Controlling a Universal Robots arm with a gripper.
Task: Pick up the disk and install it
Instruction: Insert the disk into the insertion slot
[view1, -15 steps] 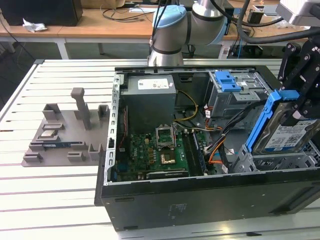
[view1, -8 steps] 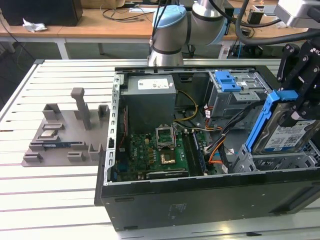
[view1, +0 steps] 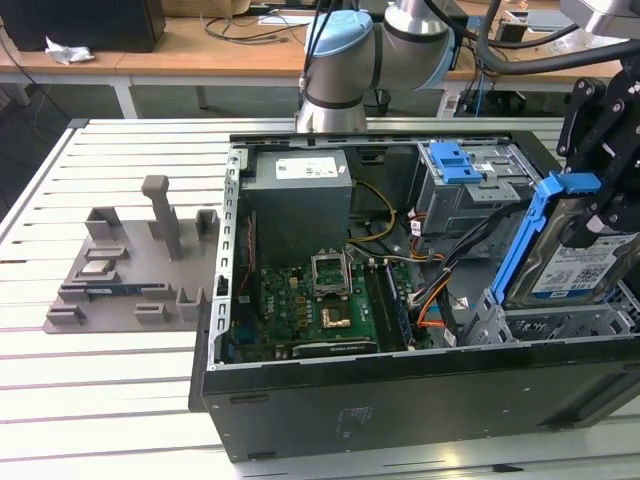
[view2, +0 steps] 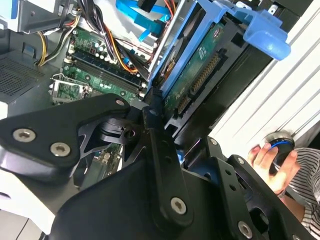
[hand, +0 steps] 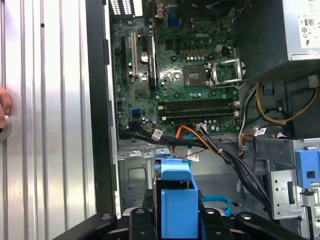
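The disk (view1: 578, 268) is clamped between the gripper's (view1: 598, 205) black fingers (hand: 137, 220), at the exterior view's right, just above the grey drive bay (view1: 560, 325) of the open computer case (view1: 400, 400) on the desk (view1: 100, 380). It stands on edge with its long axis steeply upright and slightly tilted. The label faces the exterior camera. The arm (view1: 340, 60) reaches over the case, gripper pointing down.

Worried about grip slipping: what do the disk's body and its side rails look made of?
The disk body looks like bare silver metal, with a dull sheen; its side rails look like moulded blue plastic, evenly coloured and matte.
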